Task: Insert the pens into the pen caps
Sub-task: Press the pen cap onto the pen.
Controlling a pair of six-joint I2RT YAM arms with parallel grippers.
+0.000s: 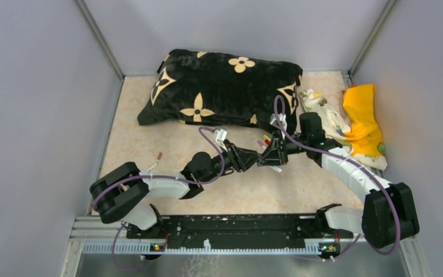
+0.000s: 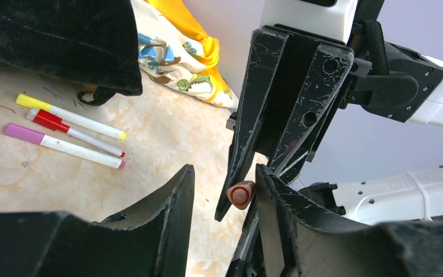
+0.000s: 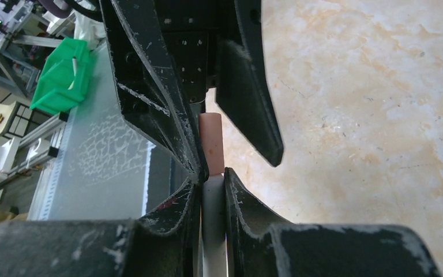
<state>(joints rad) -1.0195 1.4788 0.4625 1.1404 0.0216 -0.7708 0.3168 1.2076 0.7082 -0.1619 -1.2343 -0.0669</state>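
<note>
Inward reach by left arm (image 1: 167, 186) and right arm (image 1: 352, 167), grippers tip to tip, left gripper (image 2: 222, 173) jaws parted, right gripper (image 3: 212, 173) clamped on pen (image 3: 213, 225).

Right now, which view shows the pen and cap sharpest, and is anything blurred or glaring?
Right wrist: sharpest, pen and cap crisp mid-frame, its own fingers soft at the bottom. Left wrist: cap end clear, near fingers blurred. Top external: even light, no glare, pen too small to judge.

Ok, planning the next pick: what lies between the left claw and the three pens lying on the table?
Just bare table between the left claw and the pens, as the left wrist view shows.
</note>
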